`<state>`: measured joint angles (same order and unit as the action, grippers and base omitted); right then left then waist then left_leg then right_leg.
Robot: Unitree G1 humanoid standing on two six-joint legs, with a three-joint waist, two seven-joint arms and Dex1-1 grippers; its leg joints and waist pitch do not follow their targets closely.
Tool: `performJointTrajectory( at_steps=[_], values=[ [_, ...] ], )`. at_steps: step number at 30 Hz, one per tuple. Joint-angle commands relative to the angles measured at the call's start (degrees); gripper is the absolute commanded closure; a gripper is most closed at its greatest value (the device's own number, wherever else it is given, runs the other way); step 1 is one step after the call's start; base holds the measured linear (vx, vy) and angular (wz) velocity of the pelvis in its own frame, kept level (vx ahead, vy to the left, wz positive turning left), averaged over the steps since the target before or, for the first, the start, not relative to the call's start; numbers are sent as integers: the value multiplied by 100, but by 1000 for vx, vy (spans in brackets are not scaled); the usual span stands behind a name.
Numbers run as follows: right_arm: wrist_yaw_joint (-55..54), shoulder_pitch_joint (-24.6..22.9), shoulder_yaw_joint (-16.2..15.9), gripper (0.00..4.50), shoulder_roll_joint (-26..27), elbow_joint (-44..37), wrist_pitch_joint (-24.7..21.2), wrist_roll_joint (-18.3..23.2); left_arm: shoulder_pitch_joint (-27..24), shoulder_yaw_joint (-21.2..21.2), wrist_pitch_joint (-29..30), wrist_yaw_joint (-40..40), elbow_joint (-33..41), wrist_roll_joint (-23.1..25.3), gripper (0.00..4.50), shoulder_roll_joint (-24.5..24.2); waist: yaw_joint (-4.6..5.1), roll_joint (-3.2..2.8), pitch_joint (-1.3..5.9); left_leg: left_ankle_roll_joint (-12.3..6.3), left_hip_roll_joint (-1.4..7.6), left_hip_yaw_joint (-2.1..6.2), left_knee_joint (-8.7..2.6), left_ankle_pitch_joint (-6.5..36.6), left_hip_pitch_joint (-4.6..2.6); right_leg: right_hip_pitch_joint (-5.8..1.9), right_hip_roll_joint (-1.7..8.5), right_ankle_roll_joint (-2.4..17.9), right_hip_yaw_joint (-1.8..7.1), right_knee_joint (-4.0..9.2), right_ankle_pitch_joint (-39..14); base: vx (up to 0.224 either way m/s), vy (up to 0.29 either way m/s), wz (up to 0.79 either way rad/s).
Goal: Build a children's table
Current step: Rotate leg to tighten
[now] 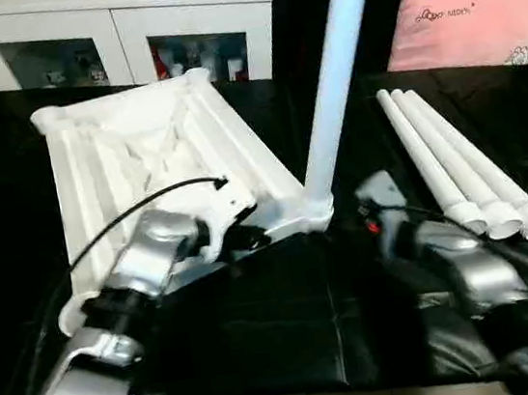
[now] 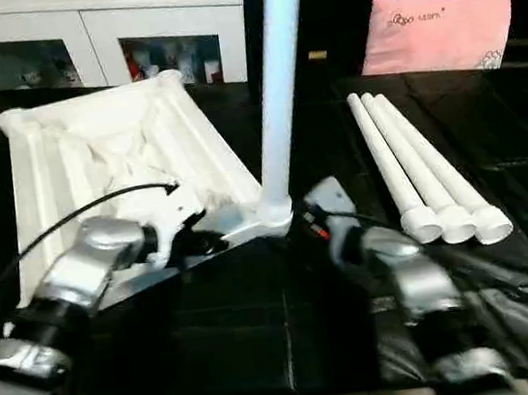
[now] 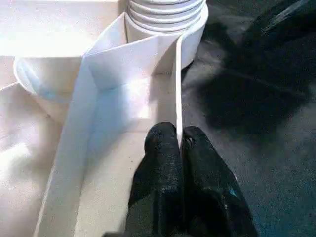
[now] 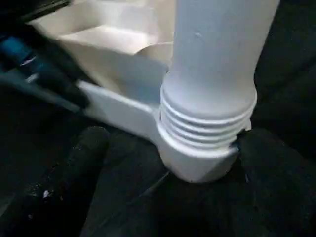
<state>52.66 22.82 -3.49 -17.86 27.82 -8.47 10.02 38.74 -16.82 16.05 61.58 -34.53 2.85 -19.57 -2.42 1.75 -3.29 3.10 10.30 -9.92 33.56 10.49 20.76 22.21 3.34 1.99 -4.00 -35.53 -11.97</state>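
Quick status from the remote seat. Tabletop [image 1: 142, 155] is lying upside down on the black table [image 1: 261, 324], ribs up, tilted a bit w/ the near corner toward me. One leg [image 1: 332, 81] is standing upright in that near corner socket [image 4: 197, 158]. In the right wrist cam the threads at the leg's base are showing above the socket rim, so my guess is it's not screwed fully home yet, or that's just how it seats, can't say for sure.

Left gripper [image 3: 180, 143] has its fingers pressed together, pinching the thin rim wall of the tabletop just beside the socket, basically holding the top steady. Right gripper [image 4: 163, 148] is down by the base of the leg w/ fingers spread wide, one either side of the socket, not gripping anything as far as I can see.

Other 3 legs [image 1: 454, 163] are lying side by side on the table to the right, touching each other, well apart from the tabletop. Pink pillow [image 1: 465, 25] and cabinet [image 1: 116, 32] in the back, not involved.

So imo we're at leg 1 of 4. Next move: either regrip the leg w/ the right and give it more twist, or go fetch leg 2. Either way the left needs to keep that rim pinned so the top doesn't spin or tip under the tall leg.
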Motion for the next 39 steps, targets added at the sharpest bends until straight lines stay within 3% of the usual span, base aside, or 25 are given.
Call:
performJointTrajectory(
  at_steps=[1, 8, 15, 18, 25, 33, 39],
  values=[
    [456, 37, 95, 2, -213, -165, -37, 249, -23, -149, -275, 537, 255, -210, 450, -63, -36, -29, 371, -450, 312, 95, -339, 864, -29, -329, 532, 1364, 335, 456, -516, 0, 0, 0],
    [1723, 135, -176, 2, -823, -296, -75, 385, -87, -420, -822, 1629, 218, -320, 450, -292, -174, -14, 389, -624, 350, 70, -313, 570, -38, -318, 526, 1508, 310, 378, -47, 0, 0, 0],
    [2532, 328, -580, 2, -998, -141, 234, 248, -88, -637, -1246, 2086, 185, -217, 450, -399, -313, -11, 386, -518, 366, 55, -311, 659, -60, -295, 546, 1431, 316, 381, -258, 0, 0, 0],
    [2510, 392, -618, 38, -943, 31, 616, 114, -81, -682, -1360, 2153, 153, -175, 450, -423, -324, 8, 395, -470, 359, 61, -310, 641, -50, -294, 561, 1421, 314, 375, -255, 0, 0, 0],
    [2835, 492, -806, 101, -955, 233, 531, 114, -113, -759, -1586, 2295, 109, -129, 450, -504, -325, 29, 397, -504, 356, 63, -305, 593, -40, -304, 543, 1371, 307, 365, -323, 0, 0, 0],
    [2912, 495, -841, 170, -960, 390, 762, 29, -109, -762, -1665, 2287, 61, -100, 450, -526, -325, 27, 398, -499, 353, 63, -303, 585, -38, -299, 536, 1383, 304, 361, -308, 0, 0, 0],
    [2960, 419, -883, 178, -930, 322, 697, 84, -130, -744, -1671, 2250, 33, -83, 450, -530, -333, 21, 404, -529, 351, 61, -295, 557, -39, -302, 536, 1403, 303, 352, -220, 0, 0, 0]
  ],
)
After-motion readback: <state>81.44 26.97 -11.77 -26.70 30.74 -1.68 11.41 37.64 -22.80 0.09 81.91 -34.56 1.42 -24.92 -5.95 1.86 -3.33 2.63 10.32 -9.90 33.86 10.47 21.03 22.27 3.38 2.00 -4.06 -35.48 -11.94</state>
